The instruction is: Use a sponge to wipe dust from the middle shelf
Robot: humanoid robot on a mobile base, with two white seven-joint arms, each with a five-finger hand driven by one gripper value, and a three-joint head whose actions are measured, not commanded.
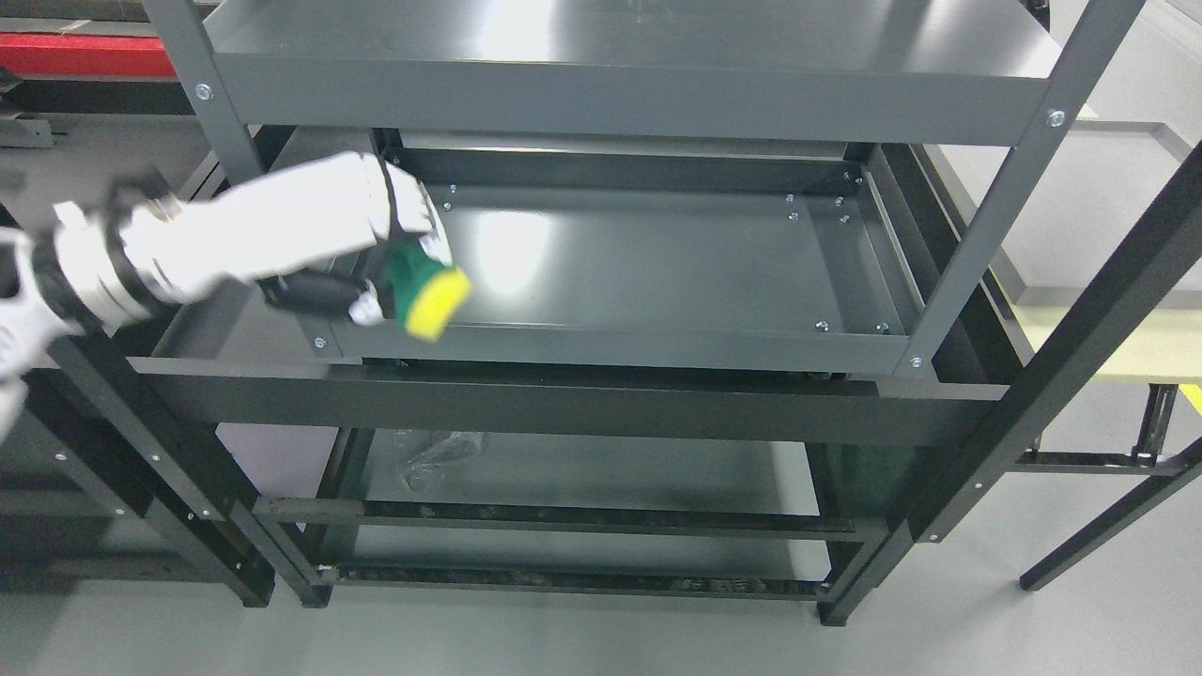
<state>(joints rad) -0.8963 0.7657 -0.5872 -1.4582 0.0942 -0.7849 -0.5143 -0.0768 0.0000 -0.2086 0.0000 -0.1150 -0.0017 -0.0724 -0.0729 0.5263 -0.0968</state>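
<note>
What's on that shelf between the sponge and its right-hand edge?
Nothing: in the head view, the middle shelf is bare metal from the sponge to its right wall, apart from screw heads.

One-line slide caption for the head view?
Left hand holds a green-and-yellow sponge at the middle shelf's front-left corner.

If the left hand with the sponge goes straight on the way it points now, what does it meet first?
Probably the middle shelf's surface. The left hand points right and slightly down, sponge leading at the shelf's left front corner. Depth is unclear.
</note>
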